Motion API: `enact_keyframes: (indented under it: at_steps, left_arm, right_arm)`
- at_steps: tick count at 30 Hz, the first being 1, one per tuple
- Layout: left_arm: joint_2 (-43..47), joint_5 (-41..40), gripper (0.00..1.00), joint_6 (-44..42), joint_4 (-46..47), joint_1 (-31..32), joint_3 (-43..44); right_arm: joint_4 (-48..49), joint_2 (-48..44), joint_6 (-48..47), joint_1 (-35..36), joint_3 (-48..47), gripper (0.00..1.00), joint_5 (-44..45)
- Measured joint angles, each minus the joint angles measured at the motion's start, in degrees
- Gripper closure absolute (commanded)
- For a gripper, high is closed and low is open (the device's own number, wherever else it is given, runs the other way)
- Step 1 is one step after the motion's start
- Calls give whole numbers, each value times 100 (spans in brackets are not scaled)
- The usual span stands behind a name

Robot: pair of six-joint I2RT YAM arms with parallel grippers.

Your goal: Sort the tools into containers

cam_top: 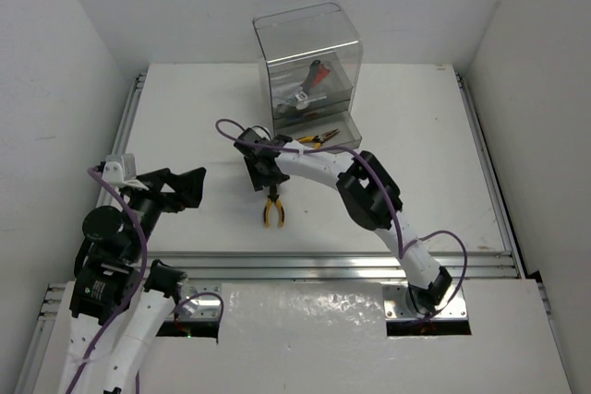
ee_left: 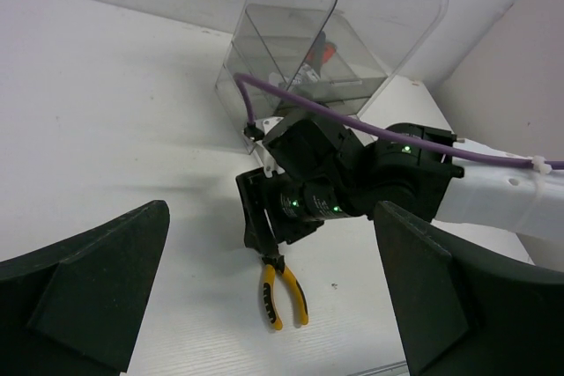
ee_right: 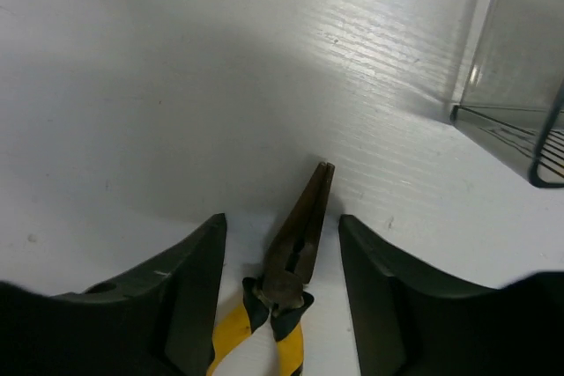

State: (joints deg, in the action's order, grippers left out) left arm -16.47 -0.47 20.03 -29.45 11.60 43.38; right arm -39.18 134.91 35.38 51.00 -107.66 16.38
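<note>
**Right gripper open over pliers, no clamp**

Right gripper (ee_right: 280, 217): open, pointing down at the worktop (cam_top: 185, 108), one finger (ee_right: 189, 297) on either side of the pliers (ee_right: 295, 257). Gap visible on both sides of the nose, so no contact. Nose closed, pointing away from the wrist camera. Yellow-and-black handles just in at the bottom edge of that view.

Top view: pliers flat on the worktop near the middle, handles toward the arm bases, nose under the right gripper tips. Cannot tell whether the fingertips touch the surface.

Purple cable (ee_left: 458, 151) strapped along the right arm, looping up just behind the gripper.

Left gripper (cam_top: 192, 187): open wide, nothing between the fingers. Off to the left of the pliers, well apart, aimed across at them and at the right gripper.

Container (cam_top: 277, 39): far side of the worktop, behind the right gripper. Clear smoky plastic, tall top over shallow trays. Tools (cam_top: 320, 71) in the upper part, with a red handle and some silver metal showing. Too blurred through the plastic to separate the items.

Second pliers (cam_top: 319, 139): yellow handles, lying in the open bottom tray at the container's front, just beyond the right forearm.
</note>
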Motion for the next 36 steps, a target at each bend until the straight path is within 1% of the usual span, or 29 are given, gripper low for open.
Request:
enact_keyframes:
  at_steps: [1, 2, 4, 6, 7, 8, 11, 13, 15, 17, 18, 19, 20, 21, 22, 23, 28, 30, 33, 36]
  left_arm:
    - [0, 0, 0, 0, 0, 0, 0]
    - [4, 0, 0, 0, 0, 0, 0]
    - [13, 0, 0, 0, 2, 0, 0]
    - [15, 2, 0, 0, 2, 0, 0]
    - [20, 2, 0, 0, 0, 0, 0]
    - [26, 2, 0, 0, 0, 0, 0]
    - [37, 4, 0, 0, 2, 2, 0]
    - [37, 4, 0, 0, 2, 2, 0]
    - [42, 4, 0, 0, 2, 2, 0]
    - [48, 4, 0, 0, 4, 2, 0]
    - [50, 4, 0, 0, 4, 2, 0]
    - [50, 4, 0, 0, 2, 2, 0]
    - [50, 4, 0, 0, 2, 2, 0]
    - [50, 4, 0, 0, 4, 2, 0]
    - [50, 4, 0, 0, 4, 2, 0]
    - [50, 4, 0, 0, 2, 2, 0]
    - [52, 4, 0, 0, 4, 2, 0]
    - [52, 7, 0, 0, 2, 2, 0]
    - [50, 7, 0, 0, 4, 2, 0]
    - [50, 7, 0, 0, 4, 2, 0]
  right_arm:
    - [2, 61, 2, -4, -57, 53, -13]
    - [13, 111, 44, -17, -83, 55, -42]
    - [4, 127, 61, -33, -111, 58, -87]
    - [15, 127, 109, -33, -96, 55, -105]
    - [39, 120, 160, -33, -70, 47, -101]
    - [63, 90, 210, -33, -24, 44, -96]
    - [190, -151, 332, -39, 391, 42, -94]
    - [208, -247, 398, -52, 553, 44, -96]
    - [216, -286, 426, -50, 623, 51, -96]
    - [251, -317, 426, -46, 675, 55, -101]
    - [258, -317, 422, -42, 682, 60, -109]
    - [260, -317, 398, -35, 678, 63, -125]
    - [243, -306, 367, -28, 649, 69, -146]
    - [203, -280, 341, -26, 599, 77, -170]
    - [157, -236, 304, -26, 525, 91, -192]
    - [92, -186, 267, -26, 435, 100, -192]
    - [11, -138, 273, -26, 326, 100, -214]
    - [214, -264, 275, -24, 560, 100, -249]
    - [575, -702, 275, -26, 1283, 100, -396]
    - [1001, -1438, 299, -42, 2295, 100, -549]
